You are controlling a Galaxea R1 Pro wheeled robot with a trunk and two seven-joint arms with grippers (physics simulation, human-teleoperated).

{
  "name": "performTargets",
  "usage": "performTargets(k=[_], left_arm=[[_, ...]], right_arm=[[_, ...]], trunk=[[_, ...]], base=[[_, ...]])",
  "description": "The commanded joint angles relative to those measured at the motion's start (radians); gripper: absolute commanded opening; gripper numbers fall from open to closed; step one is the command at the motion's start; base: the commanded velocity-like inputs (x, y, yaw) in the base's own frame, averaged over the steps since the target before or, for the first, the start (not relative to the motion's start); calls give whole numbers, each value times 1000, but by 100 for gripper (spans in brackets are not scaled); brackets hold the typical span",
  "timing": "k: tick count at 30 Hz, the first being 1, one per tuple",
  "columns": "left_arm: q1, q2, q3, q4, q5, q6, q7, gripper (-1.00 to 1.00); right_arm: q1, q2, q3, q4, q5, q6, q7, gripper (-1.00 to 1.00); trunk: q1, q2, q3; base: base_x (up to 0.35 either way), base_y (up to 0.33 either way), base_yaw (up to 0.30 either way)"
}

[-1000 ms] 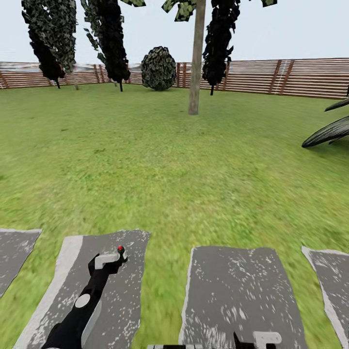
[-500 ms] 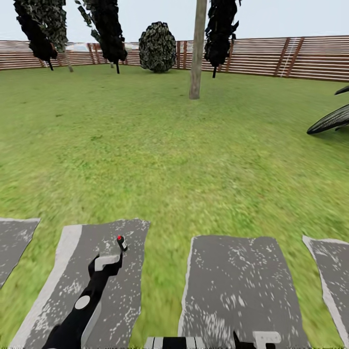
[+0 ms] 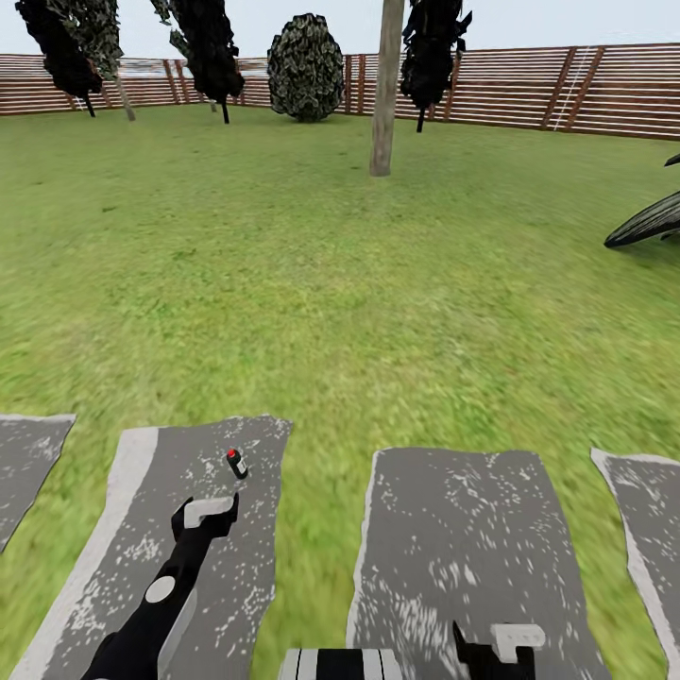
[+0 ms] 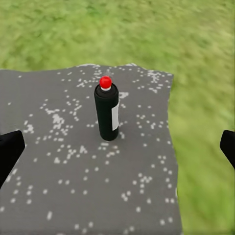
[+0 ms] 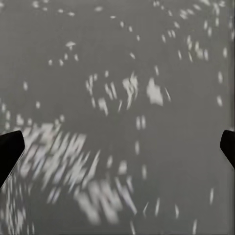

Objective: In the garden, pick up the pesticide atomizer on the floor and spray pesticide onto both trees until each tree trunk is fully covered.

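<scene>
The pesticide atomizer, a small black bottle with a pale label and a red top, stands upright on a grey speckled paving slab set in the grass floor. My left gripper is just short of it, open. In the left wrist view the atomizer stands ahead of the left gripper, between the lines of the two wide-apart fingers and not touched. A thick beige-grey tree trunk rises far across the lawn. My right gripper hangs open over another slab.
Several grey slabs lie in a row across the near lawn. A brown slat fence closes the far side, with dark trees and a round bush before it. A dark leafy plant juts in at the right.
The whole view has tipped downward, so fence and trees sit higher in the picture. The atomizer now shows clear of my left fingertips instead of right at them. Both grippers stay open.
</scene>
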Motion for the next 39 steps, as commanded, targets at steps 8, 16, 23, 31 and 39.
performTargets(k=[8, 16, 23, 31, 39], left_arm=[[0, 0, 0, 0, 0, 1, 0, 100], [0, 0, 0, -2, 0, 2, 0, 100], [0, -1, 0, -2, 0, 2, 0, 100], [0, -1, 0, -2, 0, 2, 0, 100], [0, -1, -1, -2, 0, 2, 0, 100]], right_arm=[[0, -24, -47, -107, -8, 279, 3, 100], [0, -24, -47, -228, -8, 327, 3, 100], [0, -23, -47, -263, 0, 328, 3, 100], [1, -23, -45, -265, 3, 328, 3, 100], [1, -22, -44, -265, 3, 328, 3, 100]], trunk=[[0, 0, 0], [0, 0, 0], [0, 0, 0], [0, 0, 0], [0, 0, 0]], base=[[170, 0, 0], [93, 0, 0], [275, 0, 0], [97, 49, 0], [80, 58, 0]])
